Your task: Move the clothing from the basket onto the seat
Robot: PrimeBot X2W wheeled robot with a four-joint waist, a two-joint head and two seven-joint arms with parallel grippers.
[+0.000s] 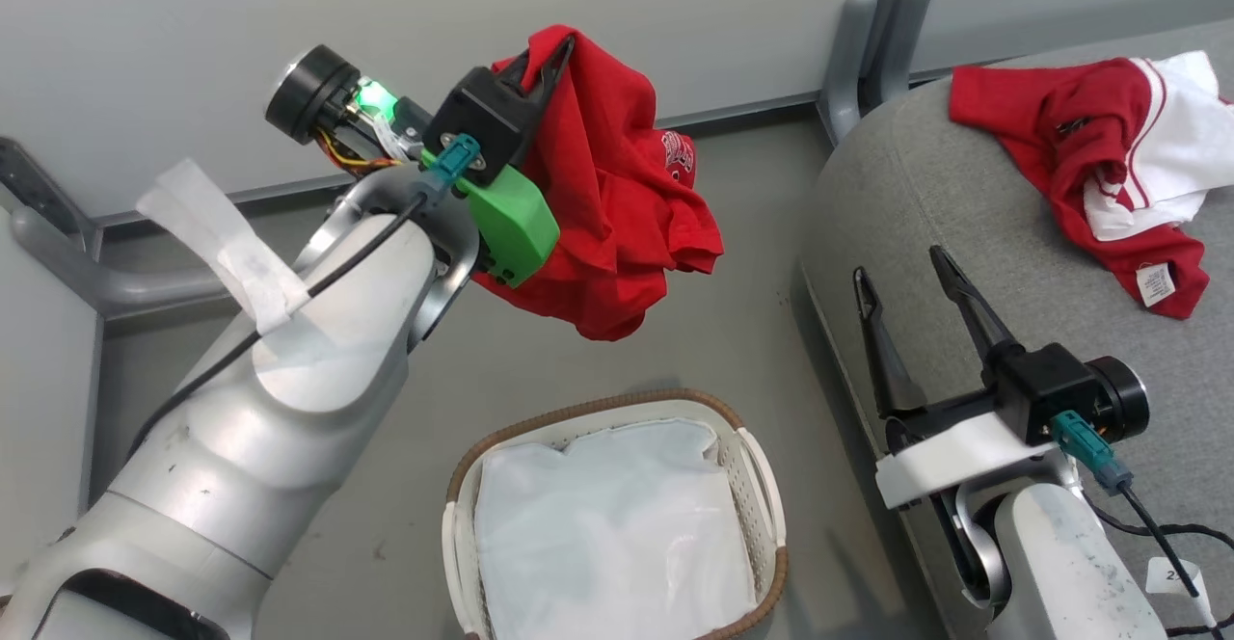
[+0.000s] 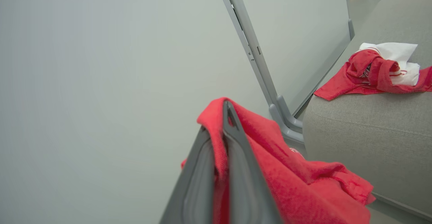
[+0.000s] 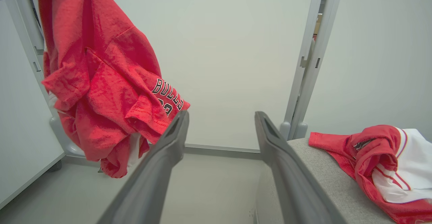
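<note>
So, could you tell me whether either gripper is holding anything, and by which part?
The left gripper is shut on a red shirt, pinching a bunched fold at its top; the rest hangs free. The right gripper is open, holding nothing.

A bare lab-like test bay: pale partition panels (image 3: 219, 48) on grey metal posts (image 1: 872, 42), plain grey floor (image 1: 752, 332).

Behind the left tool (image 1: 546, 50) sit a black block (image 1: 487, 115), green cover (image 1: 511, 221) and teal plug (image 1: 453, 160). The right tool (image 1: 900, 269) has a white bracket (image 1: 950, 462), another teal plug (image 1: 1075, 428) and a black cable (image 1: 1152, 529) behind it.
</note>
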